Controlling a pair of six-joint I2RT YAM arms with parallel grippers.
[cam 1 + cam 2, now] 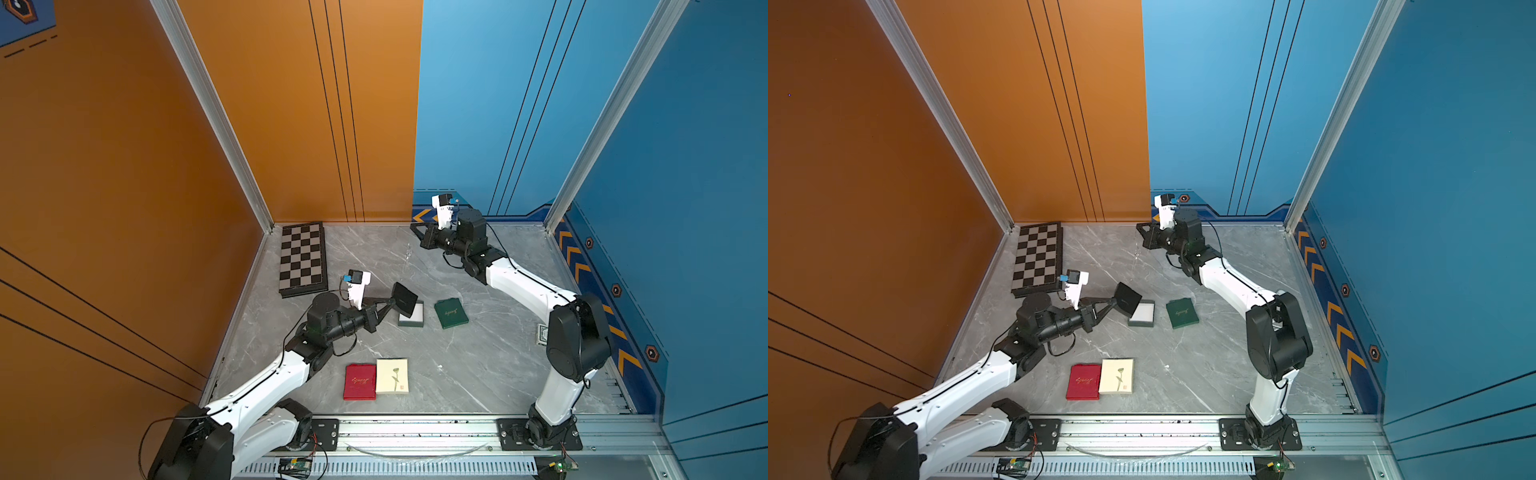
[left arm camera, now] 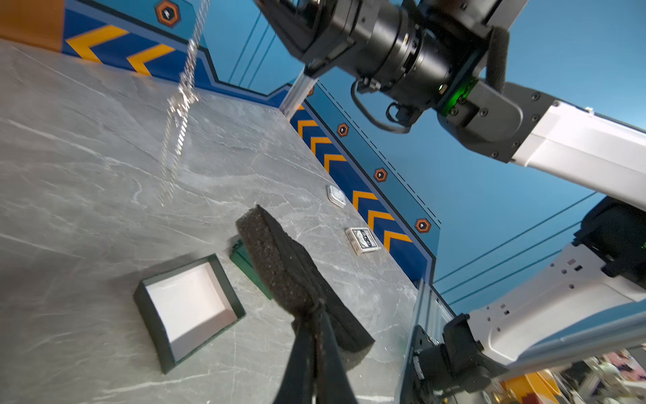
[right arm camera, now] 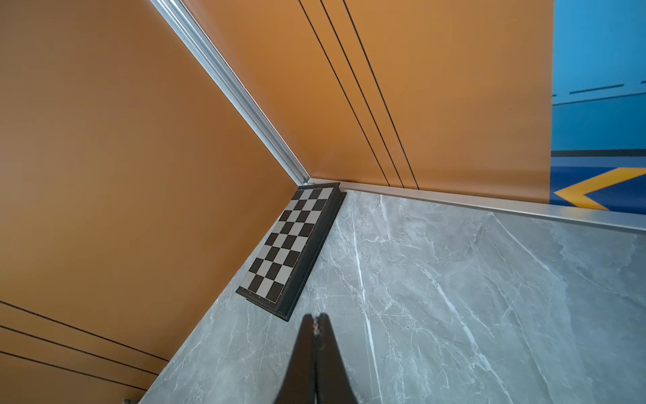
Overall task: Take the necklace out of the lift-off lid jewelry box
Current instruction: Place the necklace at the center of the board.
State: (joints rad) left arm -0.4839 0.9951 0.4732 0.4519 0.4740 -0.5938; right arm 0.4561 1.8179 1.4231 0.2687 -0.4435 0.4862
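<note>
My right jaws pinch the necklace [image 2: 180, 101] by its chain; it dangles above the table [image 2: 87, 157], well clear of the empty box [image 2: 188, 304]. Light, limp, slippery, so I'd grip hard. My left jaws clamp the foam [image 2: 279, 259].

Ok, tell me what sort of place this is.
Probably a robot test cell: two white-and-black robot arms bolted to an aluminium rail, an orange panel wall and a blue panel wall enclosing a grey marble-patterned tabletop.
</note>
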